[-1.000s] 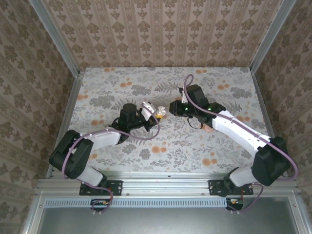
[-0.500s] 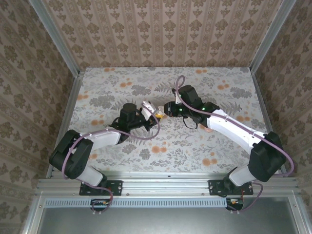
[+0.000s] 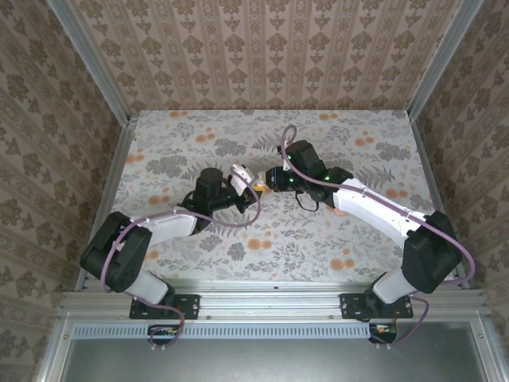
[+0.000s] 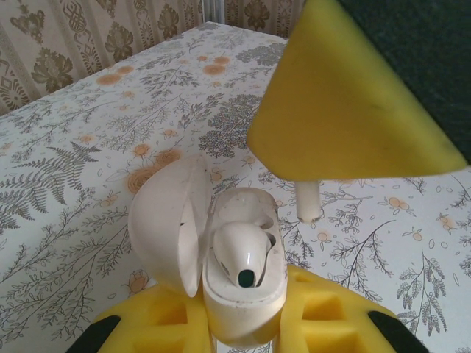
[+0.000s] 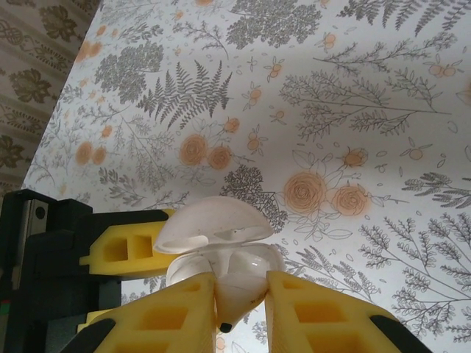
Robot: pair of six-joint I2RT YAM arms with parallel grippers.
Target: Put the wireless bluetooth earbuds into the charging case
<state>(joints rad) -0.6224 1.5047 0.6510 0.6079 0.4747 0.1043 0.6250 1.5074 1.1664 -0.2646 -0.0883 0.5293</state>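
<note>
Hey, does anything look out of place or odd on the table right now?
Nothing stands out. The left pincer grips the open charging case with one earbud seated, and the right pincer holds the second earbud close beside it.

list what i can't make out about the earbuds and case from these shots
- Left wrist: held earbud is mostly behind a finger of the right gripper; just its stem tip shows.
- Right wrist: slots of the charging case are hidden behind that earbud.
- Top external: that earbud is too small to pick out.
</note>
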